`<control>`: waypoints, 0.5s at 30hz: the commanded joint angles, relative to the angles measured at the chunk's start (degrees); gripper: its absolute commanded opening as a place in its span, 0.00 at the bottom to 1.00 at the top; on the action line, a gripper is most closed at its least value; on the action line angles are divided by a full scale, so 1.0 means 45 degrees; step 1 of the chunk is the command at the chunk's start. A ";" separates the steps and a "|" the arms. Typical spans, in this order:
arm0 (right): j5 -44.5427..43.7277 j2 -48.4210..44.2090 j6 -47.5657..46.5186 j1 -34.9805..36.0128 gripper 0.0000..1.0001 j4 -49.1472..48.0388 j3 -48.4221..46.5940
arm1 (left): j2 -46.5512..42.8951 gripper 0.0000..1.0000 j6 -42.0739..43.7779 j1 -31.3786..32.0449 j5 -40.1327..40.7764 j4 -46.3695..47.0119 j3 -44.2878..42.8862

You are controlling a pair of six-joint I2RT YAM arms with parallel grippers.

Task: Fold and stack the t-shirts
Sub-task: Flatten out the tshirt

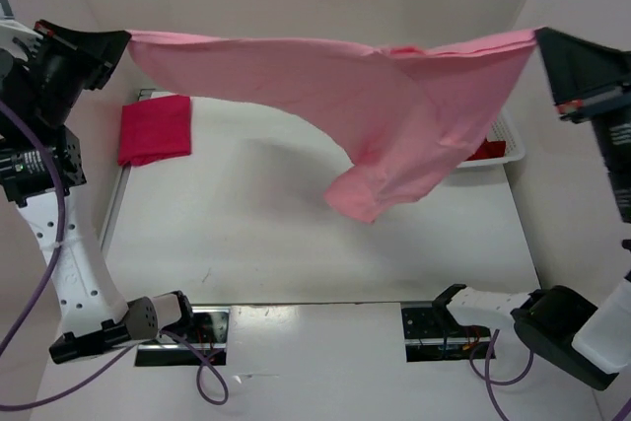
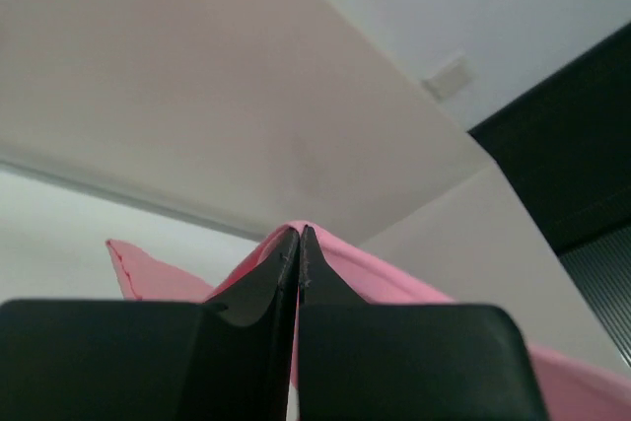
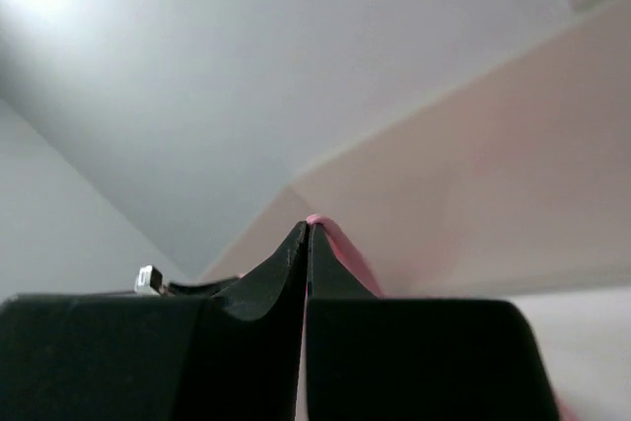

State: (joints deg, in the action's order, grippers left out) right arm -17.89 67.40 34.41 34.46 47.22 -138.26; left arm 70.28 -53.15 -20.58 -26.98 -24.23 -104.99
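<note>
The light pink t-shirt (image 1: 375,115) hangs stretched high above the table between both grippers, its lower part sagging in a bunch at the centre right. My left gripper (image 1: 123,38) is shut on its left end; in the left wrist view (image 2: 299,232) pink cloth (image 2: 394,278) shows behind the closed fingers. My right gripper (image 1: 539,35) is shut on its right end, and pink cloth (image 3: 340,244) peeks past the tips in the right wrist view (image 3: 307,227). The bright magenta-pink t-shirt (image 1: 156,128) lies folded at the table's far left. A dark red t-shirt (image 1: 486,151) shows partly in the basket.
A white perforated basket (image 1: 508,137) stands at the far right, mostly hidden behind the hanging shirt. White walls enclose the table on three sides. Two cable openings (image 1: 182,337) (image 1: 444,332) sit near the front edge by the arm bases.
</note>
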 commanded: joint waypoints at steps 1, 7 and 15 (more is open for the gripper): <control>-0.0709 0.1350 -0.1103 0.0095 0.00 0.0602 -0.1637 | 0.0591 0.01 -0.0630 0.0022 -0.0334 -0.1098 -0.1293; -0.2215 0.1994 -0.2528 0.0214 0.00 -0.0726 0.0813 | 0.1628 0.01 -0.0495 0.0022 0.0623 -0.1549 -0.2725; 0.0378 0.4629 -0.3663 -0.1539 0.00 -0.1781 0.2812 | 0.2408 0.00 0.0130 0.0022 0.1033 0.0050 0.1354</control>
State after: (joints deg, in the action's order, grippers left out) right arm -22.85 84.44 20.88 32.21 42.39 -128.01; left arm 78.94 -53.89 -20.23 -24.05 -27.22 -104.25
